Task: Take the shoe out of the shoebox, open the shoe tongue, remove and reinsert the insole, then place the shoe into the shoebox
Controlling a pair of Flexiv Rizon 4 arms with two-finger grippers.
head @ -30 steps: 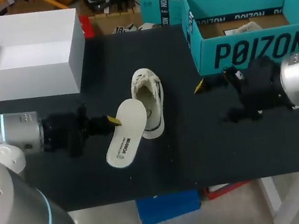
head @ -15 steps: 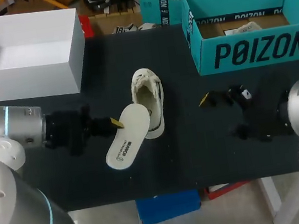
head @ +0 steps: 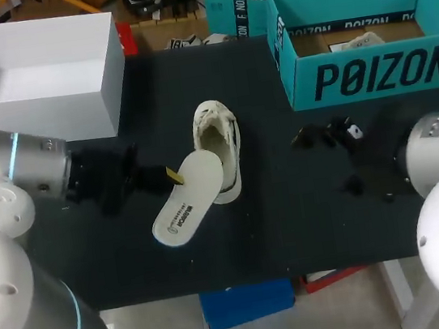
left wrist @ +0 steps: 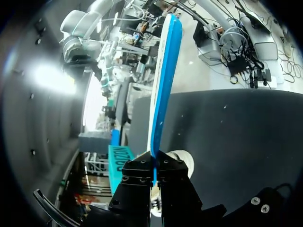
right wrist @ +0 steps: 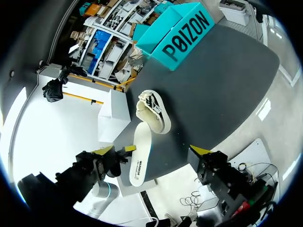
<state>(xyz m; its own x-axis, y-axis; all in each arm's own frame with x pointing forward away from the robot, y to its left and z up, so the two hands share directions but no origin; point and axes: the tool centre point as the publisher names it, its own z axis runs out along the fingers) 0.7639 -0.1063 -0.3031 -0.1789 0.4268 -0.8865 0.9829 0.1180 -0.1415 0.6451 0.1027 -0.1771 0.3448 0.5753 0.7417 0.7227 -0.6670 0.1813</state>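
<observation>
Left tool [head: 170, 175] clamped on insole [head: 184, 200] against shoe [head: 218, 144]; right tool [right wrist: 151, 150] apart near teal shoebox [head: 370, 74].

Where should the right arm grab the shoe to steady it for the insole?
Likely the right sidewall of the shoe, mid-length, pinched over the collar rim from the right. It sits upright, opening up. The insole in the left tool overlaps its left rear.

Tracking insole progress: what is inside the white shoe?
The white laced shoe looks empty at its opening; the white foam insole, in the left fingers, overlaps its rim. Toe interior is covered.
</observation>
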